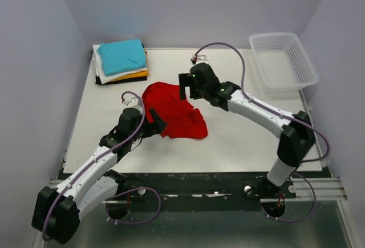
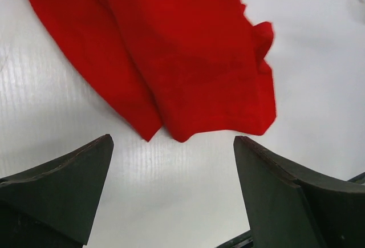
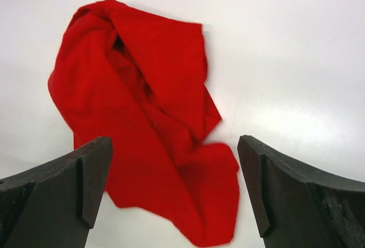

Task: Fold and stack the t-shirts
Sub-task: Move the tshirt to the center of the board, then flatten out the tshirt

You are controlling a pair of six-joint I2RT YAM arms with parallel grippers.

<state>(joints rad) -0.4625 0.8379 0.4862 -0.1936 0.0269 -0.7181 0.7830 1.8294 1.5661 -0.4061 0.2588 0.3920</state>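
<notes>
Red t-shirt point(image 1: 174, 114) crumpled on tabletop point(image 1: 245, 139) — my left gripper point(image 2: 172, 141) and right gripper point(image 3: 174, 141) both released — next I spread it flat.

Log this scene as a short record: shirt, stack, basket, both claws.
red shirt: crumpled, unfolded, between the claws
stack: folded tees, teal on top, back left corner
basket: white, back right
left claw: open, holding nothing, at the shirt's near left edge
right claw: open, holding nothing, over the shirt's far side
</notes>
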